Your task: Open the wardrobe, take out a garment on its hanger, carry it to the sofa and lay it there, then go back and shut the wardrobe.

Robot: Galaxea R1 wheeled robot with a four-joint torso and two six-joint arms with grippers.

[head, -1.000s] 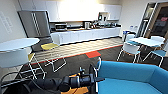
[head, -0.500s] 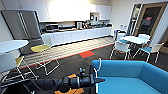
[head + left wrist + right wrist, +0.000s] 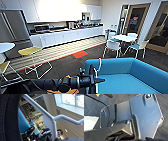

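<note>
The bright blue sofa (image 3: 130, 75) is close in front of me at the lower right of the head view. My left arm reaches in low from the left, and its gripper (image 3: 98, 80) is at the sofa's near corner, shut on the white hanger (image 3: 99, 65), whose hook rises above it. In the left wrist view the hanger's (image 3: 50, 119) white bars cross close to the camera. The black garment's (image 3: 8, 119) fabric covers one side there, with the sofa (image 3: 23, 122) behind. The right wrist view looks down at dark carpet past the robot's plate.
A white table with teal-seated white chairs (image 3: 125, 40) stands past the sofa at the right. A yellow chair (image 3: 30, 51) and a round white table (image 3: 5, 46) are at the left. Kitchen counter (image 3: 67, 35) along the back wall. A person (image 3: 46, 132) sits behind me.
The whole head picture has slid left, so the camera has turned right. The sofa now is more fully in view. The left arm still carries the hanger.
</note>
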